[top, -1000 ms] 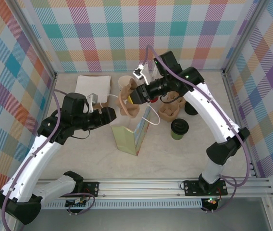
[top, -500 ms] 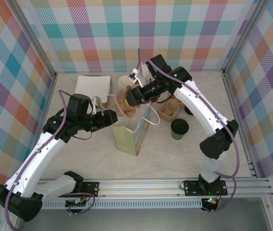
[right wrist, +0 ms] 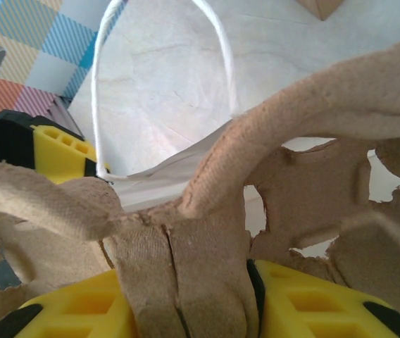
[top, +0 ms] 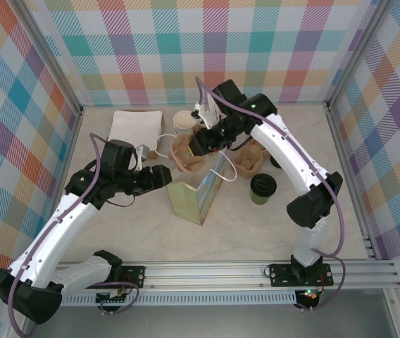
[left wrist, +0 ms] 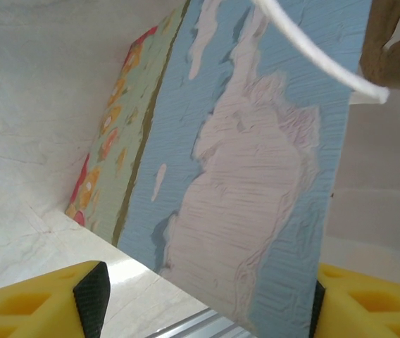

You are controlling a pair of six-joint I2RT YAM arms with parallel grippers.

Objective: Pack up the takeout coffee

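The left pincer (top: 163,176) is open, a finger on each side of the paper bag (top: 189,203) – it should hold the bag steady, I think. The takeout coffee (top: 263,186) stands on the bench (top: 270,232) near the bag, on its right, not packed yet. Farther back the right pincer (top: 198,144) is squeezed shut on a brown cup tray (top: 188,158) – the bag's white handle (right wrist: 94,105) could snag it.

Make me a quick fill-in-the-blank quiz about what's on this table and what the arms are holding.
1. The brown pulp carrier is clamped in the ____ gripper.
2. The takeout coffee has a ____ lid.
3. The coffee stands on the table, ____ the paper bag.
4. The bag's cord handles are ____.
Missing words: right, black, outside, white.
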